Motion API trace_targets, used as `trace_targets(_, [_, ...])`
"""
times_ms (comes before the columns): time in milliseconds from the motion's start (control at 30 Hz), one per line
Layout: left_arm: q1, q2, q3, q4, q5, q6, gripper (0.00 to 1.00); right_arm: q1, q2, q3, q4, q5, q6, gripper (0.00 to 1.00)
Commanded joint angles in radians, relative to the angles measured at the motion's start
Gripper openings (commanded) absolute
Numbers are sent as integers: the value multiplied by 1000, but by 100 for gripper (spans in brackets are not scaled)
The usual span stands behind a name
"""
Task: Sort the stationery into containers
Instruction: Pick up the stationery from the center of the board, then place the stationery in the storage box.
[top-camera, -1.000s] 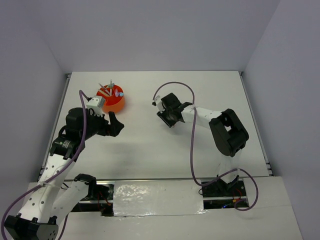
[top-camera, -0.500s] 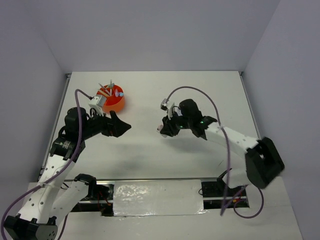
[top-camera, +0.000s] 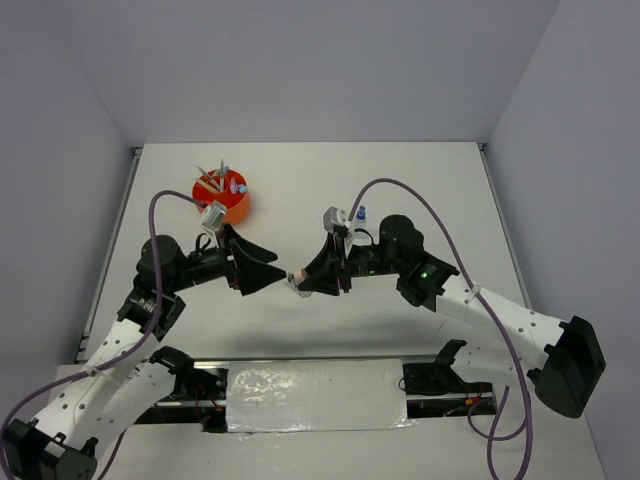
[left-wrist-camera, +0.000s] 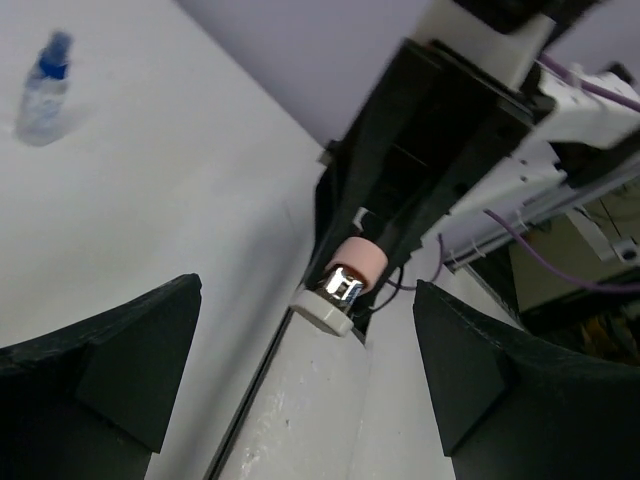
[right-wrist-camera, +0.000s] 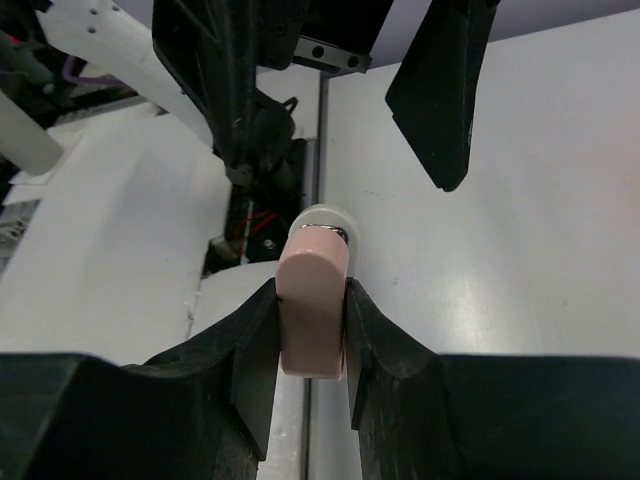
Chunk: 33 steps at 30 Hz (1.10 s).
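My right gripper (right-wrist-camera: 312, 300) is shut on a pink eraser block (right-wrist-camera: 314, 305) that ends in a silver collar and a white disc. In the top view the block (top-camera: 297, 279) hangs above the table's near middle, at the tip of the right gripper (top-camera: 306, 279). My left gripper (top-camera: 266, 270) stands open and faces it, a short gap away. In the left wrist view the block (left-wrist-camera: 352, 266) sits ahead of the wide jaws, untouched. The orange round container (top-camera: 240, 208) stands at the back left with several pens in it.
A tiny clear bottle with a blue cap (top-camera: 361, 214) stands upright on the table behind the right arm, also seen as the bottle (left-wrist-camera: 44, 88) in the left wrist view. The table's near edge with taped mounts (top-camera: 315, 390) runs well below both grippers in the top view.
The right arm has swung from the middle back toward the near left, carrying the pink block. The left gripper has moved right and forward to face it, still open.
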Motion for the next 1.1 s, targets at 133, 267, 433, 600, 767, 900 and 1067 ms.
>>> trace_targets(133, [-35, -25, -87, 460, 252, -54, 95, -1, -33, 71, 51, -122, 188, 8])
trace_targets(267, [-42, -25, -67, 408, 241, -20, 89, 0, -28, 61, 125, -142, 264, 8])
trace_targets(433, [-56, -10, -64, 388, 238, -16, 76, 5, -17, 69, 149, -140, 282, 8])
trace_targets(600, [-69, 9, -46, 336, 221, 15, 70, 8, -4, 87, 172, -140, 301, 9])
trace_targets(767, [-70, 10, -35, 330, 215, 26, 56, 17, 19, 107, 151, -133, 289, 9])
trace_targets(900, [-70, 10, -9, 258, 178, 58, 39, 20, 38, 110, 151, -130, 294, 9])
trace_targets(1067, [-70, 17, -13, 304, 166, 29, 44, 19, 55, 111, 142, -128, 289, 9])
